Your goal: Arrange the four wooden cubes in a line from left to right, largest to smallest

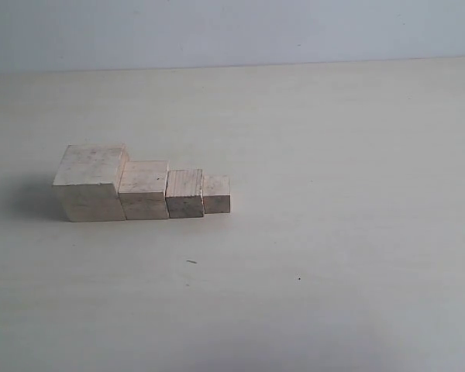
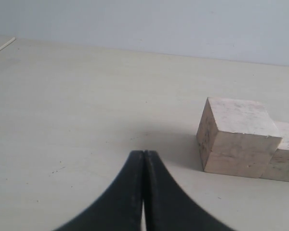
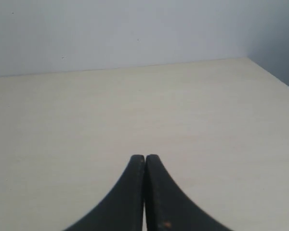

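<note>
Four pale wooden cubes stand side by side in a row on the table in the exterior view, touching one another. From left to right they are the largest cube [image 1: 91, 183], a smaller one [image 1: 144, 189], a still smaller one [image 1: 185, 193] and the smallest cube [image 1: 216, 194]. No gripper shows in the exterior view. In the left wrist view my left gripper [image 2: 144, 153] is shut and empty, with the largest cube [image 2: 237, 137] a short way off and the second cube [image 2: 285, 151] partly cut off behind it. My right gripper [image 3: 145, 157] is shut and empty over bare table.
The pale table [image 1: 333, 232] stretches to a light wall at the back. Its far edge [image 3: 135, 66] and a side edge [image 3: 274, 77] show in the right wrist view. A thin pale strip [image 2: 2, 48] lies at the table's far corner in the left wrist view.
</note>
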Motion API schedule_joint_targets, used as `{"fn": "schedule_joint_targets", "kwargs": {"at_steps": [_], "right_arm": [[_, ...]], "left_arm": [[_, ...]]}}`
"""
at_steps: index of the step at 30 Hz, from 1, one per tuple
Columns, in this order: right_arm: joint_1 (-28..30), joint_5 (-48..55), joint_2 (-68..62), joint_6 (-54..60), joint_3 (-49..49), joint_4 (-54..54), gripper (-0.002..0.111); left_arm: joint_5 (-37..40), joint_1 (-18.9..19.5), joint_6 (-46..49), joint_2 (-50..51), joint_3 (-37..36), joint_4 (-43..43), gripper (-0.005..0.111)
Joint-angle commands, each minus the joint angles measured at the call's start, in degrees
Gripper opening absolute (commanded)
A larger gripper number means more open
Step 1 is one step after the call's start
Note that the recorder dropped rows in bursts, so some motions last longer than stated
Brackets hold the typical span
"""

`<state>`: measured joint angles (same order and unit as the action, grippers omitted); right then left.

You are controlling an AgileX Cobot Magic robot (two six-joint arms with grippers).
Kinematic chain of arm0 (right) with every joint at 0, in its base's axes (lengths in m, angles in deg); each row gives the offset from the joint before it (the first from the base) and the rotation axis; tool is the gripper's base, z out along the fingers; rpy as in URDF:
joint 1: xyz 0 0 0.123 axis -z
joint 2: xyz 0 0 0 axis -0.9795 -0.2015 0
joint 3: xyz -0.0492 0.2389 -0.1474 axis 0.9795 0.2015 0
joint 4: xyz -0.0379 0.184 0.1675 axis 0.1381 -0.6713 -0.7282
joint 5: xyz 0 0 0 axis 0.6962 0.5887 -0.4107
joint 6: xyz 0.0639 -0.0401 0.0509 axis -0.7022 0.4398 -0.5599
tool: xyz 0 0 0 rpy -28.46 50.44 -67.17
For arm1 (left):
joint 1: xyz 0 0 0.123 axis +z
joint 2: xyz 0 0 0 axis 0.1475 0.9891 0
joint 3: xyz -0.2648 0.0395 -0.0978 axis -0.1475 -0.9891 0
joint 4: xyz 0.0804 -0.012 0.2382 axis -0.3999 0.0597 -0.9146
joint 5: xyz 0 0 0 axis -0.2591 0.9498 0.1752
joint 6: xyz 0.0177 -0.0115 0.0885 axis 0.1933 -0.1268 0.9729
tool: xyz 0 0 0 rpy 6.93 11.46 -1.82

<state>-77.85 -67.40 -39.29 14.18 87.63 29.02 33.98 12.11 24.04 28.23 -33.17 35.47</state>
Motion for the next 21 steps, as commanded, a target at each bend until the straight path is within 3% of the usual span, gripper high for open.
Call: {"fn": "schedule_joint_targets", "kwargs": {"at_steps": [1, 21], "right_arm": [[-1.9, -2.0, 0.4, -0.2, 1.7, 0.3, 0.0], [-2.5, -2.2, 0.4, 0.5, 1.7, 1.4, 0.0]], "left_arm": [[-0.5, -0.3, 0.0, -0.4, -0.1, -0.2, 0.0], [-0.5, -0.3, 0.0, -0.4, -0.1, -0.2, 0.0]]}}
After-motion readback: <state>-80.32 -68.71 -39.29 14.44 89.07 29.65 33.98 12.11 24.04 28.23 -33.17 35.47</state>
